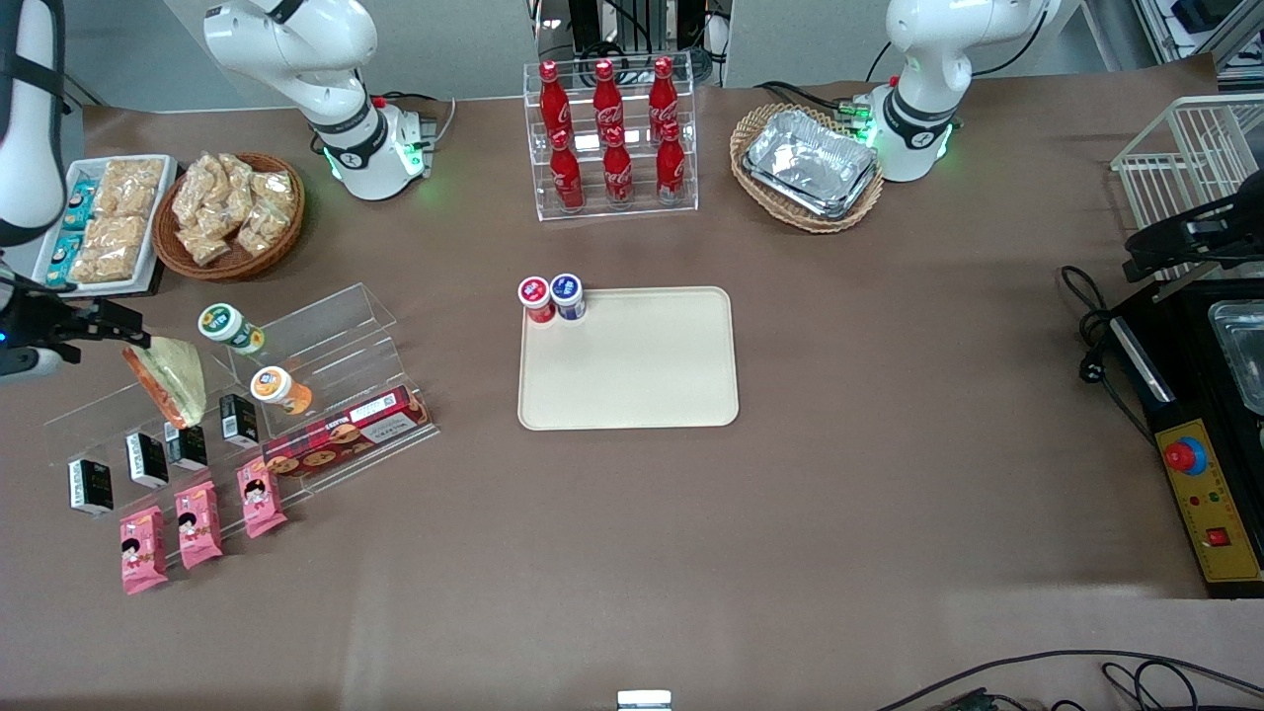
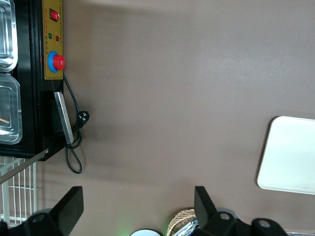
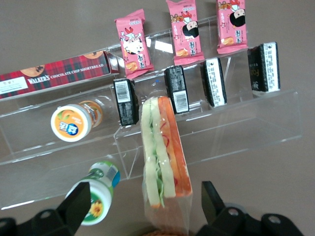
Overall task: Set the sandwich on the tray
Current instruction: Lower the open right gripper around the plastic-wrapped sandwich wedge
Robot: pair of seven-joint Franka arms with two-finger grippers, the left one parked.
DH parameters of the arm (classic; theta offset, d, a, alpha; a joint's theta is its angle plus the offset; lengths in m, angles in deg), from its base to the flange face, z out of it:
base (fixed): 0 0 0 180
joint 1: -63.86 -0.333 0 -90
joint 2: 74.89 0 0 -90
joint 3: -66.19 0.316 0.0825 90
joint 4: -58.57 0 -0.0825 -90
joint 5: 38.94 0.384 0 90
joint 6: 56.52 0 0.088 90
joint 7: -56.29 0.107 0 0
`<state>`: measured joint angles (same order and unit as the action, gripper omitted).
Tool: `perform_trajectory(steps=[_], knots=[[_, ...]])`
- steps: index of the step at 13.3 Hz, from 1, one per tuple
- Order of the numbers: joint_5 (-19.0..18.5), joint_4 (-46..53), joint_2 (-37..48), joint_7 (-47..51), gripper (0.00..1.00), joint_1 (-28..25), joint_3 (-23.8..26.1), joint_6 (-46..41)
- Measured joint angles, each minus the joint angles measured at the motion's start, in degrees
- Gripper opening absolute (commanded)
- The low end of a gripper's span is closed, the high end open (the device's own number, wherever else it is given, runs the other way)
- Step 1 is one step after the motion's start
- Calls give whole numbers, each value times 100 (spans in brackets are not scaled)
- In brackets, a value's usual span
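Clear-wrapped sandwich (image 3: 162, 152), pale bread with orange and green filling, lies on the acrylic rack (image 1: 326, 341). Claw (image 3: 142, 206) hovers above, fingers spread either side, not touching; wrap's near end cut off. Tray (image 1: 632, 395) well apart.

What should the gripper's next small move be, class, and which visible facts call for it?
Probably a short descent, then closing on the sandwich. The gripper is open and straddles the wrapped wedge, which leans on the clear display stand at the working arm's end of the table. The tray holds only two small jars at one corner, leaving room, so gripping comes before any carry.
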<state>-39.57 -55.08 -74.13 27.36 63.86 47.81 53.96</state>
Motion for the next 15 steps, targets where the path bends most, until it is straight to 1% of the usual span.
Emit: perform_trajectory(steps=[4, 11, 15], knots=[[-31, -445, -31, -419, 100, 36, -5, 553], [-35, -1081, -81, -511, 100, 146, -11, 1194], [-44, -1202, -111, -725, 100, 314, -14, 1465]])
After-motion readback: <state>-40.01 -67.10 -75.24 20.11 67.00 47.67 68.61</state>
